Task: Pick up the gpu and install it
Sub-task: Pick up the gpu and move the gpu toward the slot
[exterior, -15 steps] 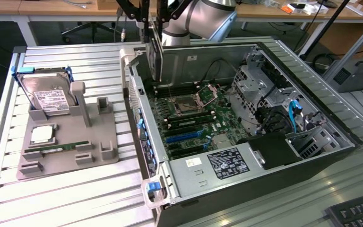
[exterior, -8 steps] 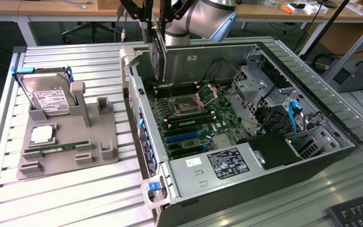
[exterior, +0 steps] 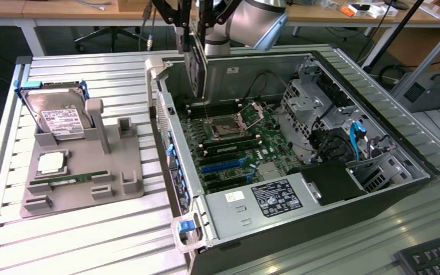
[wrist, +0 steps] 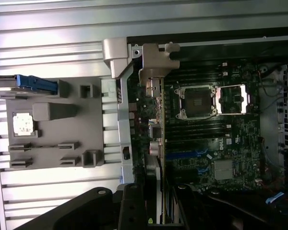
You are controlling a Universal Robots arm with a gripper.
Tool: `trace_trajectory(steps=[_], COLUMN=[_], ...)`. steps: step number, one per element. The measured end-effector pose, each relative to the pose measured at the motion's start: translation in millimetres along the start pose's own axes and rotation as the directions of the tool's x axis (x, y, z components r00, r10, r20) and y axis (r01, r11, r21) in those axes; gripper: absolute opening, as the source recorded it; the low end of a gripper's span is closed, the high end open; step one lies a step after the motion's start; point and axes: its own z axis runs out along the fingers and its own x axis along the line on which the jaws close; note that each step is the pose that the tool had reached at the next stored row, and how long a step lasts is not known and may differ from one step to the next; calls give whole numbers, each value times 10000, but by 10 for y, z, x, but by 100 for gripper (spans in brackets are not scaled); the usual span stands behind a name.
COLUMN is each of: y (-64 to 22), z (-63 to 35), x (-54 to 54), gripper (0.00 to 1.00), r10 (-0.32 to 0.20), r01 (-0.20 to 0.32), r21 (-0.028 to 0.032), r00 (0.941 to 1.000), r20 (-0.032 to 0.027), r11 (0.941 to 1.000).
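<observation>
Nearest, at five o'clock in the exterior view: a keyboard corner (exterior: 434, 258). Toward seven o'clock, bare slatted table (exterior: 90, 246).

Further in, at centre: the open computer case (exterior: 266, 69). Power supply (exterior: 277, 197) toward six o'clock, motherboard (exterior: 231, 143) beyond it, blue expansion slots (exterior: 220, 165) unfilled.

At nine o'clock of the case: a grey parts tray (exterior: 75, 195) carrying a hard drive (exterior: 59, 117), a processor (exterior: 50, 163) and a RAM stick (exterior: 63, 180).

Farthest, at twelve o'clock: the gripper (exterior: 193, 34), closed partway onto the top edge of the gpu (exterior: 197, 69). Card hanging upright, clear of the board, above the case's eleven-o'clock corner. In the wrist view, seen edge-on, with what looks like its silver bracket (wrist: 156, 81) just beside the case's rear wall.

Step in hand, at a guess: carrying over for installation. Picked up, not yet seated.

Probably calling for: connector edge squared over a blue slot, bracket lined up with the rear opening, then a straight descent clear of the cables and the processor socket.
</observation>
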Motion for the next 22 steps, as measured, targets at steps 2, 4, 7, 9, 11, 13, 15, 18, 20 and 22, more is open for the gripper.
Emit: trace_trajectory(steps=[2,4,7,9,11,13,15,18,20,22], y=[2,3,4,6,7,9,11,14,17,19], z=[1,3,5,6,8,11,17,25,34,42], x=[-18,-39,-59,-77,-98,-124,-153,-192,-225,-255], gripper=[27,27,27,27,27,27,27,27,27,27], r10=[0,0,-1,-2,-2,-2,-4,-6,-6,-9], r01=[0,0,1,2,2,2,4,5,6,8], r21=[12,25,37,48,63,94,150,220,258,291], r00=[10000,10000,10000,10000,10000,10000,10000,10000,10000,10000], r20=[0,2,3,3,5,7,11,16,19,22], r11=[10000,10000,10000,10000,10000,10000,9999,9998,9997,9996])
